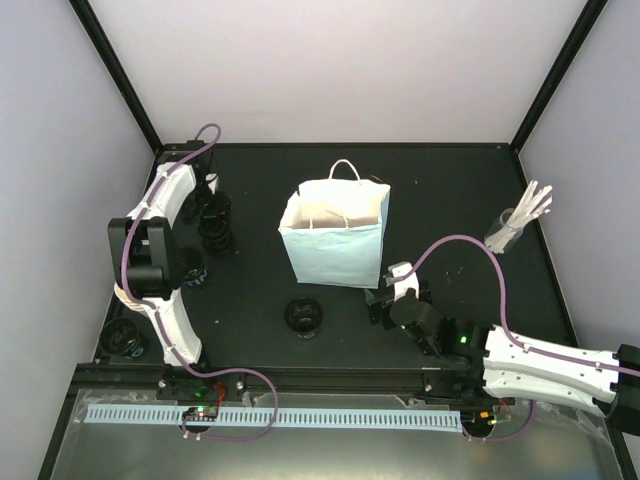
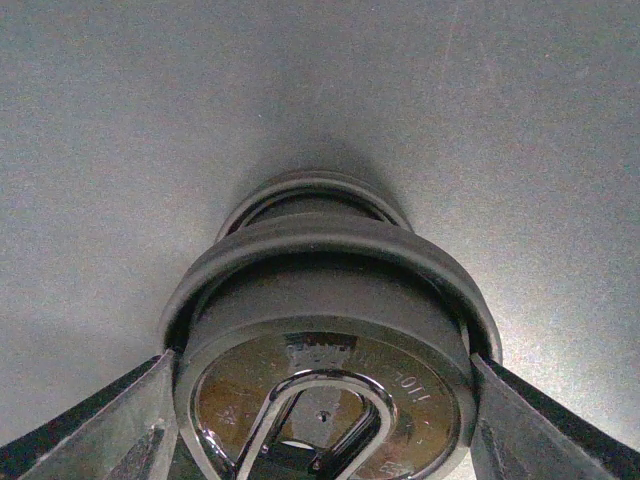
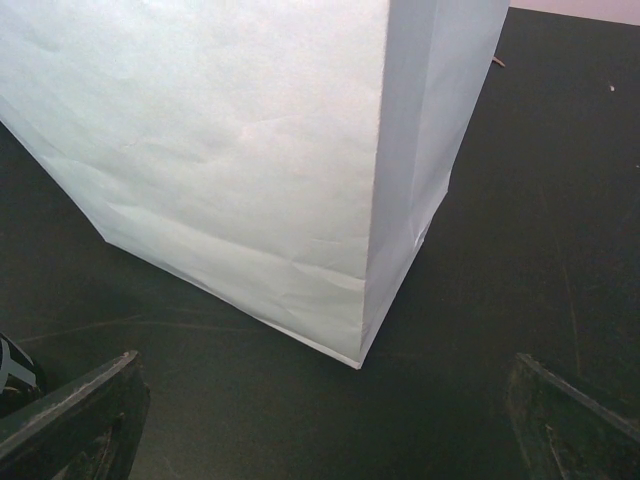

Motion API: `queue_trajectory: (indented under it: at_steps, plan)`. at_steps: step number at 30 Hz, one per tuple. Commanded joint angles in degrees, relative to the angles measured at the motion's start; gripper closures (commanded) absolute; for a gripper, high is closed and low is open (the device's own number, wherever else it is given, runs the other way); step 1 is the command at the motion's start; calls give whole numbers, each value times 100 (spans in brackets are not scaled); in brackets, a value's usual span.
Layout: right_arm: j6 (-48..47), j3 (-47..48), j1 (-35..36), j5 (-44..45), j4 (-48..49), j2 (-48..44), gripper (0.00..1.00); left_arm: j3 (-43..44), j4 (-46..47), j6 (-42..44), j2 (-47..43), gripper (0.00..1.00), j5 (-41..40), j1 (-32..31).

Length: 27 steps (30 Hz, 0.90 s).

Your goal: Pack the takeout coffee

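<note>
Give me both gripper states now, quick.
Left gripper: closed on the top black lid, fingers against its sides.
Right gripper: open, empty, facing the blue paper bag.

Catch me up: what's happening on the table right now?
The left hand is down over a black lid at the far left of the table, one finger on either side. Whether it has gripped the lid is unclear. The right hand is open and empty, facing a bottom corner of the light-blue bag, which stands open mid-table. A second black lid sits in front of the bag.
</note>
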Motion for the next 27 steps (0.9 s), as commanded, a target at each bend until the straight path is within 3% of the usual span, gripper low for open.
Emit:
queue_trajectory:
  at_steps: [1, 13, 22, 27]
  plan:
    - [6, -65, -29, 112, 138, -86, 0, -121, -191, -110, -265, 27, -93, -93]
    - [-8, -55, -36, 80, 151, -33, 0, -661, -256, -252, -1882, 27, 312, -605]
    - [-10, -44, -30, 70, 149, -2, 0, -1642, -273, -757, -3592, 27, 483, -1640]
    - [-23, -38, -29, 45, 154, -2, 0, -2393, 4, -1020, -4711, 26, 1012, -2259]
